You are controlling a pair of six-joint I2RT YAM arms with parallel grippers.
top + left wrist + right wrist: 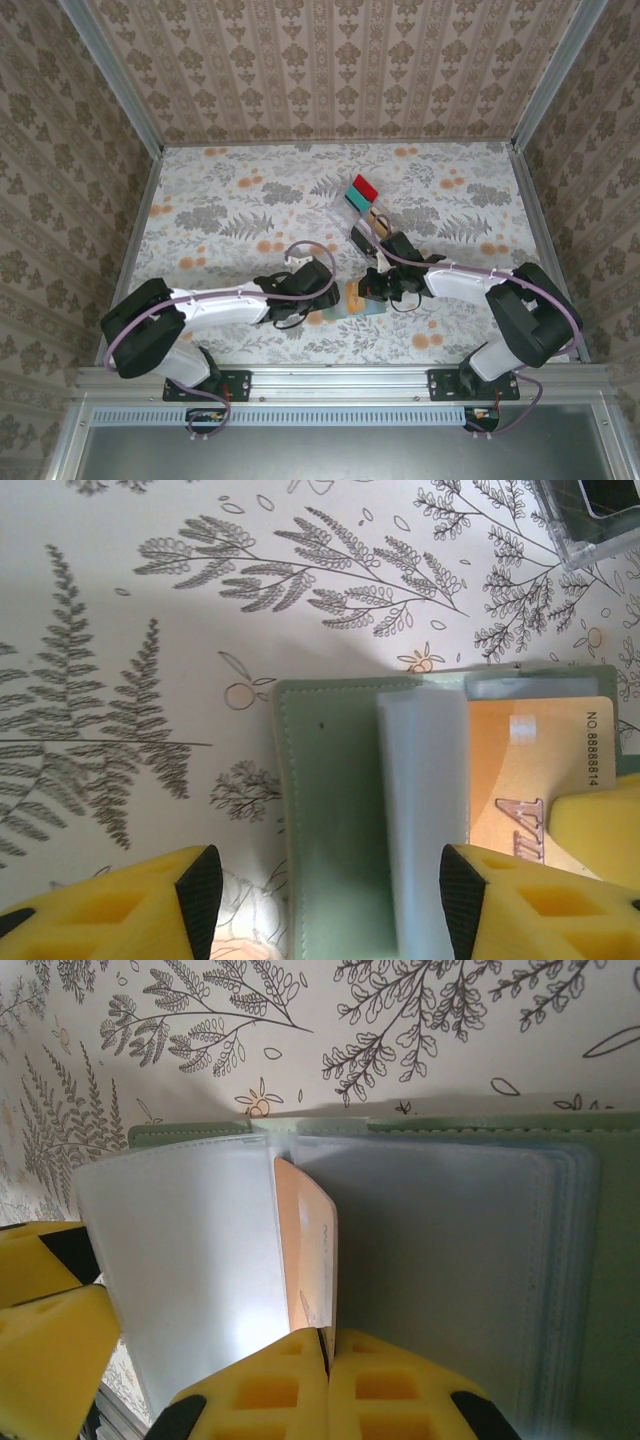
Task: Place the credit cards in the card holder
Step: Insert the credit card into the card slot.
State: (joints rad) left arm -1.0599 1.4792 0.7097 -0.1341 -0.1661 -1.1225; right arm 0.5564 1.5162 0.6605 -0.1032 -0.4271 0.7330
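The grey-green card holder (330, 820) lies open on the floral table, its clear inner sleeves (180, 1260) fanned up. My right gripper (328, 1345) is shut on the edge of an orange credit card (310, 1250), which stands between two clear sleeves. From the left wrist the same card (540, 770) lies over the holder's right half. My left gripper (330, 895) is open, its fingers straddling the holder's left flap and touching nothing. From above, both grippers, left (325, 290) and right (378, 285), meet over the holder (362, 305) near the front middle.
A clear plastic tray (352, 222) sits behind the grippers with a teal card (352, 197) and a red card (364, 186) standing in it; its corner (590, 525) is at the left wrist view's top right. Papered walls with metal rails enclose the table.
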